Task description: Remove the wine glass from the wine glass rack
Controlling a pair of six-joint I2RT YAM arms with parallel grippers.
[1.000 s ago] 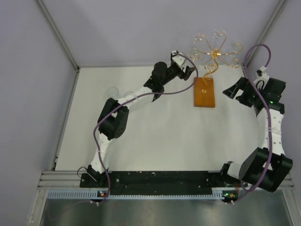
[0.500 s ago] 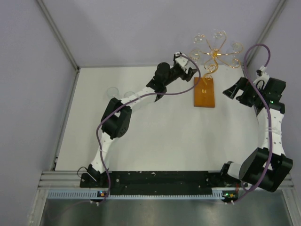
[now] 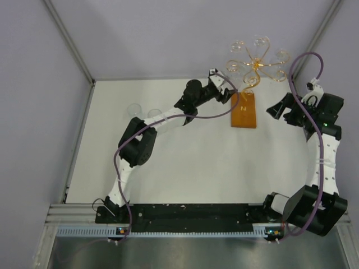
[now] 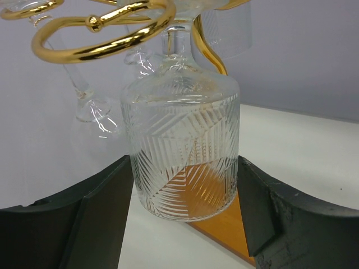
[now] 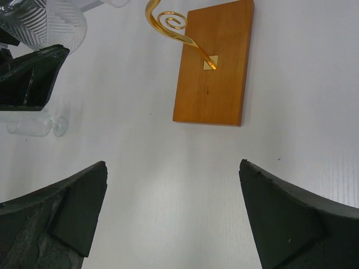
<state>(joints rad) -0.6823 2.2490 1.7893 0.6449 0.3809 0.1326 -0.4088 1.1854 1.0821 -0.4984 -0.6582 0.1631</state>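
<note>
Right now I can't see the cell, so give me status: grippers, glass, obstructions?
Left gripper closed, fingers gripping the wine glass. Glass hangs inverted from the wine glass rack. Right gripper open, holding nothing. Gold scroll arm circles the stem.

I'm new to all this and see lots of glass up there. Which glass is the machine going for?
Find the gold wire rack rising from its wooden base at the table's far edge. The glass hangs upside down from a curl, gripped between the left hand's fingers. Unlike its neighbours, its bowl is straight-sided with cut lines.

The left arm stretches toward the bench's far edge, its gripper (image 3: pixel 229 93) with jaws closed on the wine glass. The right arm rises along the right edge, its gripper (image 3: pixel 276 110) fully spread, pointing left.
</note>
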